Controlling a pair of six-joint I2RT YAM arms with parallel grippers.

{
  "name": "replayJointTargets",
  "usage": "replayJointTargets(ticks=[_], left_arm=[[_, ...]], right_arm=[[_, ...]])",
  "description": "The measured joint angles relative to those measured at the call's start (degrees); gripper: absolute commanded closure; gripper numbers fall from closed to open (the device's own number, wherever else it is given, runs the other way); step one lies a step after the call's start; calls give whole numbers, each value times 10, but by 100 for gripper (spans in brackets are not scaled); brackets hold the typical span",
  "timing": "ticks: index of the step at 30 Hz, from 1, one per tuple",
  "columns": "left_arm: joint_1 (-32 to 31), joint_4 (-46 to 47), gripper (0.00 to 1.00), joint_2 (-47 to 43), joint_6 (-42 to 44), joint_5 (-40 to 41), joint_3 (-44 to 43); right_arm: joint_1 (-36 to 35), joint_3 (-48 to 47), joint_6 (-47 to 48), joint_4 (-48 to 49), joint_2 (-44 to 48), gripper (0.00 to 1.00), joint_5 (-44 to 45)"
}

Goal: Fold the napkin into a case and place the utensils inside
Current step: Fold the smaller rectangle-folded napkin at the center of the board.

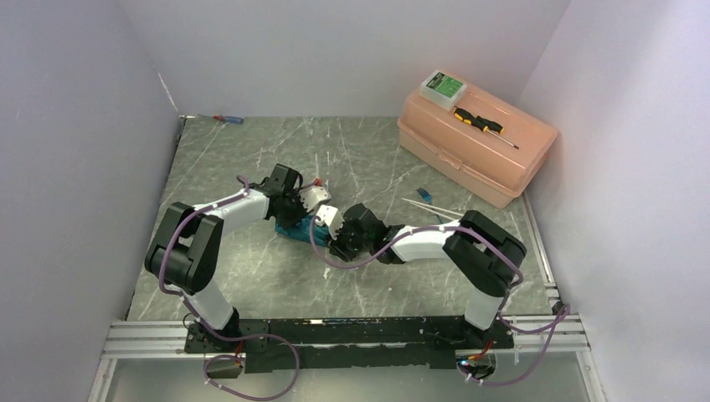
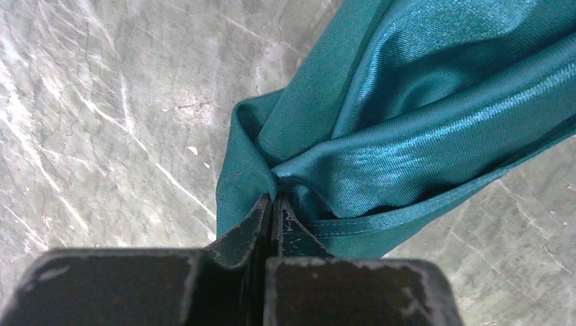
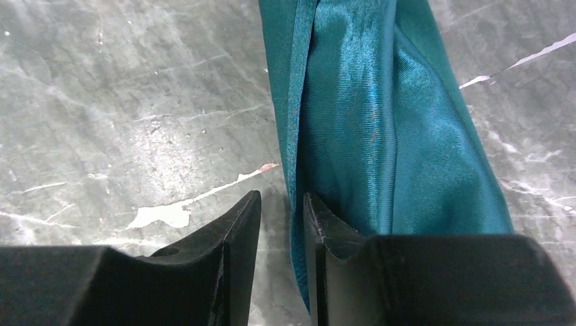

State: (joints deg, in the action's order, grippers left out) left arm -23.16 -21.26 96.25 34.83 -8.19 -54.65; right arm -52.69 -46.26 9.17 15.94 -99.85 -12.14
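Left gripper point(image 2: 273, 201) clamped tight on napkin point(image 2: 407, 122) fold, right gripper point(image 3: 282, 197) slightly apart, napkin hem lying between its fingers point(image 3: 238, 234)

- napkin point(image 1: 297, 232) — small teal bunch on table point(image 1: 251, 276), mostly hidden where left arm point(image 1: 243, 205) and right arm point(image 1: 423, 239) meet;
- blue utensil point(image 1: 424, 193) and white sticks point(image 1: 431, 207) lie well apart from it, near peach toolbox point(image 1: 477, 155);
- yellow-and-black screwdriver point(image 1: 481, 124) — on toolbox lid
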Motion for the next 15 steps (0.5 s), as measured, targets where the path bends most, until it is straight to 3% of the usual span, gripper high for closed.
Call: replayJointTargets(ticks=[3,9,15], left_arm=[[0,0,97,0,0,0,0],[0,-1,97,0,0,0,-1],[0,-1,97,0,-1,0,-1]], right_arm=[[0,-12,-1,-8,-19,75,1],[0,-37,-4,-10,-40,98,13],[0,-37,-5,-10,-39,100,21]])
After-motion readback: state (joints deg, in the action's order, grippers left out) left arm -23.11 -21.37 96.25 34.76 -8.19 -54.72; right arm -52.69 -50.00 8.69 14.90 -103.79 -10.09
